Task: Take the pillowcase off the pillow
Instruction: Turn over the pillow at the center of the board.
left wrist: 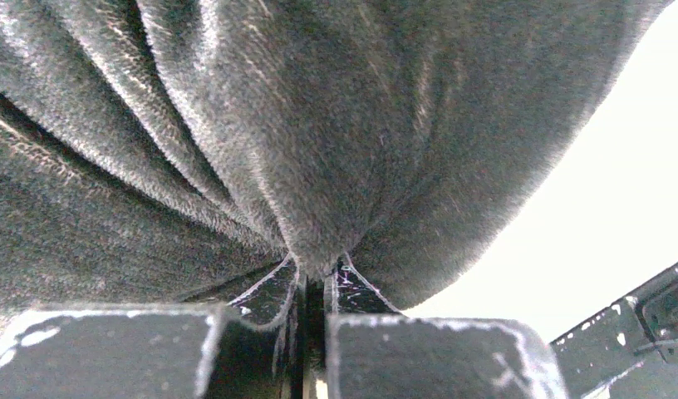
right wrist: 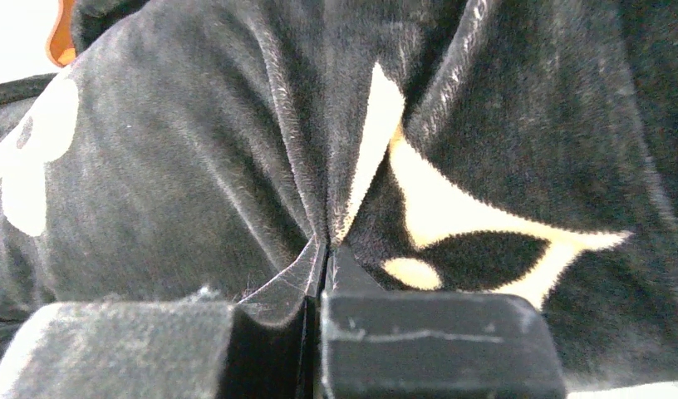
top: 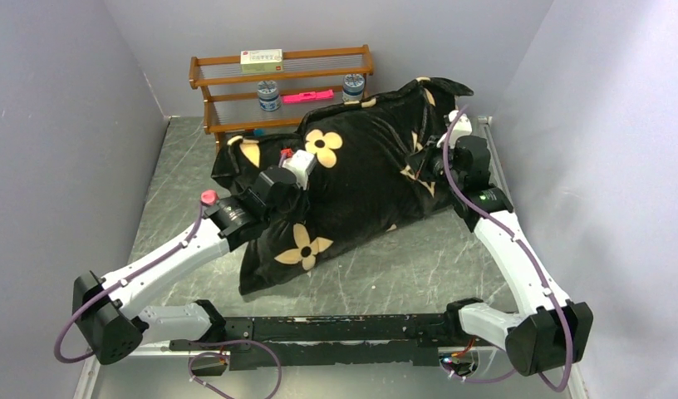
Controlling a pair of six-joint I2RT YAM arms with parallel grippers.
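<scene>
A black plush pillowcase [top: 352, 183] with tan flower and star prints is being held up over a dark marbled table [top: 419, 266] by both grippers, bulging with the pillow, which is staying hidden inside it.

The left gripper [top: 311, 156] is reaching onto the top of the pillowcase near its left end. In the left wrist view its fingers [left wrist: 316, 278] are pressing together on a gathered fold of the dark fabric [left wrist: 319, 150], with pleats fanning up and away from the fingertips.

The right gripper [top: 433, 162] is meeting the right end of the pillowcase, so most of the cover is hanging to its left, between the two grippers. In the right wrist view it [right wrist: 323, 249] is pinching a ridge of fabric [right wrist: 194, 166], and a tan flower print [right wrist: 452, 208] is sitting just right of the fingertips.

Beyond the left gripper, against the back wall, a wooden rack [top: 282, 87] is holding a pale box [top: 262, 57], two small jars [top: 269, 95] and a pink object [top: 307, 96]. The box is carrying red printing that is too small to read.
</scene>
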